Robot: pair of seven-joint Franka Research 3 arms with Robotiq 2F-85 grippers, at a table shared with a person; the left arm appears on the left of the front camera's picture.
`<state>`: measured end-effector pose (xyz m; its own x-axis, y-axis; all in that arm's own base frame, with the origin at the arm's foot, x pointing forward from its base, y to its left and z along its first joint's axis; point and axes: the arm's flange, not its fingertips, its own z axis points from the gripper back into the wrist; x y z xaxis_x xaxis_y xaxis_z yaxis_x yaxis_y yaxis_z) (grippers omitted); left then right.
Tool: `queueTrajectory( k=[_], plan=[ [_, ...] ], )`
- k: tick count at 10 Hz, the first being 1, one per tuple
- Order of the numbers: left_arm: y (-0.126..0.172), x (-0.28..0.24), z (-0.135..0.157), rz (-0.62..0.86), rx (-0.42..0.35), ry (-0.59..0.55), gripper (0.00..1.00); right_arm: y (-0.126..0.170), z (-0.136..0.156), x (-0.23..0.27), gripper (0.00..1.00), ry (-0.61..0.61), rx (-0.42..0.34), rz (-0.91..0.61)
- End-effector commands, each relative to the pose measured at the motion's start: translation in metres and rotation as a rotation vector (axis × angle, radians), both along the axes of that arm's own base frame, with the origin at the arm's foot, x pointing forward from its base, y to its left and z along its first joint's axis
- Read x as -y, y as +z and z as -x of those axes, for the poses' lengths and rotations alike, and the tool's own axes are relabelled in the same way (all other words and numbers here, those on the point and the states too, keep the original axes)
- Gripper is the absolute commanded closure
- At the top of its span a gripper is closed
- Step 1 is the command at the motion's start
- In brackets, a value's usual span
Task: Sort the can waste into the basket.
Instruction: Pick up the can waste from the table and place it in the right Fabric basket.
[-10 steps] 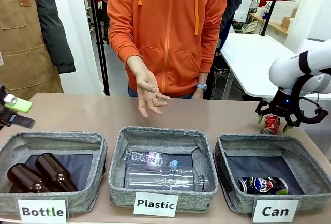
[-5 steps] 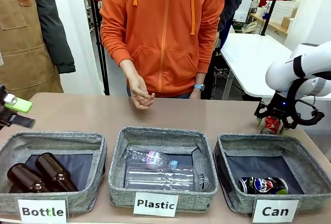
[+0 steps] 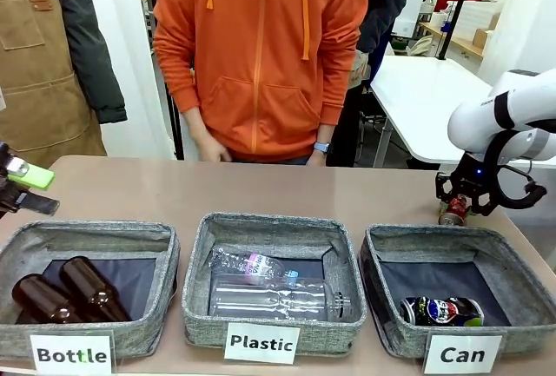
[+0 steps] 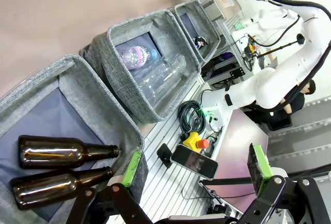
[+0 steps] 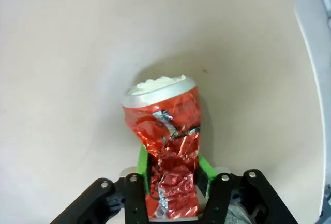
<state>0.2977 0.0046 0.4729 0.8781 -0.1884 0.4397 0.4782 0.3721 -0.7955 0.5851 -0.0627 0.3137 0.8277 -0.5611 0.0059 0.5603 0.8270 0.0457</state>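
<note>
The right gripper has its green fingers clamped on the crushed red can, squeezing it around the crumpled middle. From the right wrist camera the can's silver rim points away from the gripper over the bare table. In the front view that gripper and red can sit low at the table, just behind the back wall of the "Can" basket, which is the rightmost of the three grey bins. The other can, the dark printed one, is already lying inside that basket near its front.

The left gripper has its fingers wide apart with nothing between them, hanging off the left end of the table near the "Bottle" bin, where two brown bottles lie. The middle "Plastic" bin has clear plastic bottles in it. A person in an orange hoodie stands at the far side of the table.
</note>
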Motion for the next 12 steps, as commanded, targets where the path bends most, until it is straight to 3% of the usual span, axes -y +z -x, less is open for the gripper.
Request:
queueTrajectory(
  k=[1,3,6,7,8,9,12],
  plan=[
    [0.001,-0.001,0.003,0.008,-0.007,-0.002,0.0,0.001,0.004,-0.003,1.0,-0.022,0.016,0.018],
    [0.001,-0.001,0.003,0.008,-0.007,-0.002,0.0,0.012,0.01,-0.001,1.0,-0.01,0.045,-0.009],
    [0.001,-0.001,0.003,0.008,-0.007,-0.002,0.0,0.08,0.045,0.002,1.0,0.146,0.184,-0.14],
    [0.001,-0.001,0.003,0.008,-0.007,-0.002,0.0,0.11,0.071,-0.002,0.95,0.357,0.12,-0.206],
    [0.001,-0.001,0.003,0.008,-0.007,-0.002,0.0,0.134,0.1,-0.006,0.95,0.562,0.149,-0.249],
    [0.001,-0.001,0.003,0.008,-0.007,-0.002,0.0,0.15,0.132,-0.014,0.95,0.828,0.121,-0.304],
    [0.001,-0.001,0.003,0.008,-0.007,-0.002,0.0,0.144,0.197,-0.033,0.95,1.63,-0.069,-0.285]
  ],
)
